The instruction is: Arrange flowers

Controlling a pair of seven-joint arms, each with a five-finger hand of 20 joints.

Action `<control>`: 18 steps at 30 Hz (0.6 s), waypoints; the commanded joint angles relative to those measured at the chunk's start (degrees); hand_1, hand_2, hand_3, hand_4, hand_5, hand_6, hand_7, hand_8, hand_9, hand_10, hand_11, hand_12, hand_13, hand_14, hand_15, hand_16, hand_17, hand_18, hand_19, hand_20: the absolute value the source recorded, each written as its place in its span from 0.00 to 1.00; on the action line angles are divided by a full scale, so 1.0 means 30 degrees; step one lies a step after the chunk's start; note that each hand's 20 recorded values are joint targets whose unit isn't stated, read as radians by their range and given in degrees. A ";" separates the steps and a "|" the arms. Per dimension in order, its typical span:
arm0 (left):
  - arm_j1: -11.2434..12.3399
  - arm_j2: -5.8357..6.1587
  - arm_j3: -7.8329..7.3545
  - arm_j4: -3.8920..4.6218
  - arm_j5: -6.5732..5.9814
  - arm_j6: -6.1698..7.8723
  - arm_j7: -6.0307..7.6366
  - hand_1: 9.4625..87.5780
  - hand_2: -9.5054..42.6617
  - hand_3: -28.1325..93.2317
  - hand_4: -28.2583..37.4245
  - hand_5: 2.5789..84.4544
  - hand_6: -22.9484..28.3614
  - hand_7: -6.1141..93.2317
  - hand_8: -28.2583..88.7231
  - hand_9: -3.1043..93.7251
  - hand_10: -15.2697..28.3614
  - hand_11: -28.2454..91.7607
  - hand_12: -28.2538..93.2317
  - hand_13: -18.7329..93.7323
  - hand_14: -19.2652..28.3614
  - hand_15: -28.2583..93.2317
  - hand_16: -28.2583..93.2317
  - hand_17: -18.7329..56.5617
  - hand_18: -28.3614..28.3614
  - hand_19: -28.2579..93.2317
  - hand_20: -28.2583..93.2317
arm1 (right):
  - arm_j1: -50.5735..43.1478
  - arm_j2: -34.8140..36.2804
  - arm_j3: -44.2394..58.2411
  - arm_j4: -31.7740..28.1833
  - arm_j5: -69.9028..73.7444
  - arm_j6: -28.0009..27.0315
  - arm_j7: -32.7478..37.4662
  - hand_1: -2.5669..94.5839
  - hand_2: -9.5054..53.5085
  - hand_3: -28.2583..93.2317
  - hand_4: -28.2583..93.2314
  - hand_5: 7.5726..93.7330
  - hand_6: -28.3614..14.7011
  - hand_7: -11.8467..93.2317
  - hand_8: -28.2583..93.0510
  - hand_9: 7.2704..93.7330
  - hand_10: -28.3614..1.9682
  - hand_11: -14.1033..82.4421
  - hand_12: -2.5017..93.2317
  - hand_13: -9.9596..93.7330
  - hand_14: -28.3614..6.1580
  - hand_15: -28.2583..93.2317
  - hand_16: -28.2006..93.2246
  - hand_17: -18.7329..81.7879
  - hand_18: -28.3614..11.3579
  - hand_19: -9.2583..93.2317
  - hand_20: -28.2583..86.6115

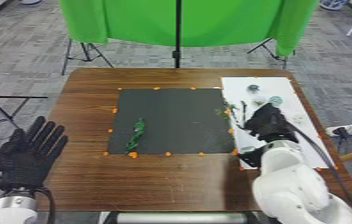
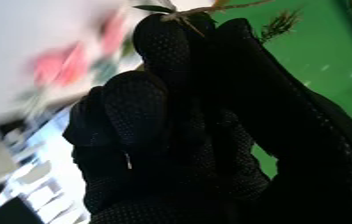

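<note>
In the head view my left hand (image 1: 32,155) lies off the table's left edge, fingers straight. My right hand (image 1: 268,124) is above the white sheet (image 1: 288,135) on the right. Beside its fingertips, at the border of the dark mat (image 1: 177,125), is a thin sprig (image 1: 243,108). A dark green leafy sprig (image 1: 138,134) lies on the mat's left part. The right wrist view has my right hand (image 2: 137,110) with curled fingers and thumb pinching a thin brown stem (image 2: 217,8); a small green leaf (image 2: 155,8) sits close to the fingertip. Blurred pink flowers (image 2: 59,65) are beyond.
Small pale greenish items (image 1: 275,101) and a dark one (image 1: 253,88) are on the white sheet's far part. Orange pieces (image 1: 133,155) line the mat's edges. Brown table wood (image 1: 155,185) surrounds mat and sheet. A green cloth (image 1: 217,25) hangs behind the table.
</note>
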 commanded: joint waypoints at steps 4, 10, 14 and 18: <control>-0.0662 0.0244 0.0466 0.0427 -0.0050 0.0044 -0.0454 0.21 0.53 0.86 0.00 0.50 0.61 0.14 0.18 0.40 0.67 0.37 0.32 0.41 0.69 0.45 0.20 0.20 0.70 0.42 0.34 | 0.2680 -0.3077 -0.3916 0.2938 0.1257 -0.1939 -0.0032 0.60 0.00 0.84 0.03 0.79 0.53 0.43 0.38 0.84 0.43 0.39 0.51 0.75 0.38 0.84 0.46 0.55 0.01 1.00 0.62; -0.0903 0.0330 0.1002 0.0545 -0.0119 -0.0074 -0.0636 0.21 0.53 0.86 0.00 0.50 0.61 0.14 0.18 0.40 0.67 0.37 0.32 0.41 0.69 0.45 0.20 0.20 0.70 0.42 0.34 | 0.4045 -0.4028 -0.5461 0.4035 0.1587 -0.1712 -0.0058 0.59 0.00 0.85 0.04 0.79 0.53 0.43 0.38 0.84 0.43 0.39 0.51 0.75 0.38 0.84 0.46 0.55 0.01 1.00 0.62; -0.0814 0.0350 0.1038 0.0507 -0.0146 -0.0029 -0.0668 0.21 0.53 0.86 0.00 0.50 0.61 0.14 0.18 0.40 0.67 0.37 0.32 0.41 0.69 0.45 0.20 0.20 0.70 0.42 0.34 | 0.5327 -0.4922 -0.6455 0.4716 0.2893 -0.1460 0.0282 0.59 0.00 0.85 0.04 0.79 0.53 0.43 0.37 0.84 0.42 0.40 0.50 0.75 0.38 0.84 0.46 0.56 0.01 1.00 0.62; -0.1146 0.0650 0.1169 0.0604 -0.0119 0.0024 -0.0910 0.21 0.53 0.87 0.00 0.50 0.61 0.14 0.18 0.40 0.67 0.37 0.32 0.41 0.69 0.45 0.20 0.20 0.70 0.42 0.34 | 0.5881 -0.5888 -0.6702 0.5327 0.3776 -0.1267 0.0741 0.58 0.00 0.85 0.04 0.79 0.53 0.42 0.37 0.84 0.40 0.40 0.48 0.75 0.37 0.84 0.46 0.56 0.01 1.00 0.62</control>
